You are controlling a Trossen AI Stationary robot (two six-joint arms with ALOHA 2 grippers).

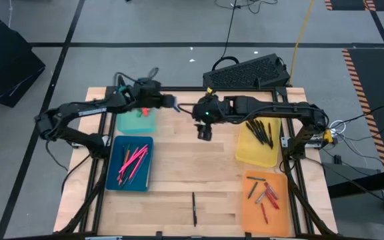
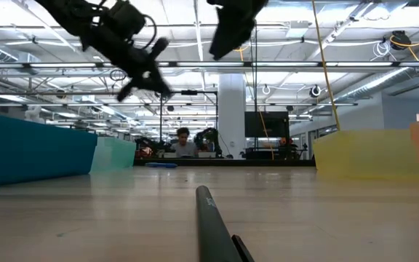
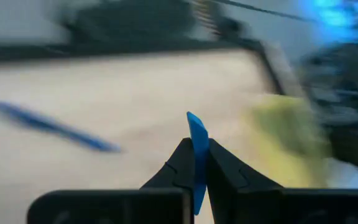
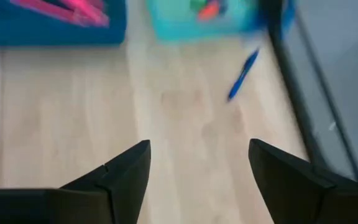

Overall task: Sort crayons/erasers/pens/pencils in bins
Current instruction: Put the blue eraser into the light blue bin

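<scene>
On the wooden table [image 1: 179, 167] seen from above, four bins stand in two columns: the teal bin [image 1: 137, 121] and the dark blue bin [image 1: 131, 163] on the left side, the yellow bin [image 1: 259, 143] and the orange bin [image 1: 265, 199] on the right side. The dark blue bin holds long pink sticks [image 1: 133, 162], the yellow bin holds black pens [image 1: 261, 131], and the orange bin holds short red and orange crayons [image 1: 265, 193]. One black pen [image 1: 194, 209] lies alone on the wood near the front edge, between the two columns. The left gripper [image 1: 170, 103] is above the far edge of the table, just beside the teal bin, and the right gripper [image 1: 205, 131] hangs over the bare middle of the table. In the low view, the lone black pen [image 2: 215, 229] points toward the camera, and both arms hang high above the table, with a person [image 2: 185, 143] sitting far behind in the room. In the left wrist view, the left gripper [image 3: 196, 168] has its fingers closed tight on a thin blue eraser [image 3: 197, 146], which stands up between them. In the right wrist view, the right gripper [image 4: 197, 163] has its fingers spread wide with nothing between them, and a blue pen [image 4: 242, 74] lies on the wood near the teal bin [image 4: 204, 22].
</scene>
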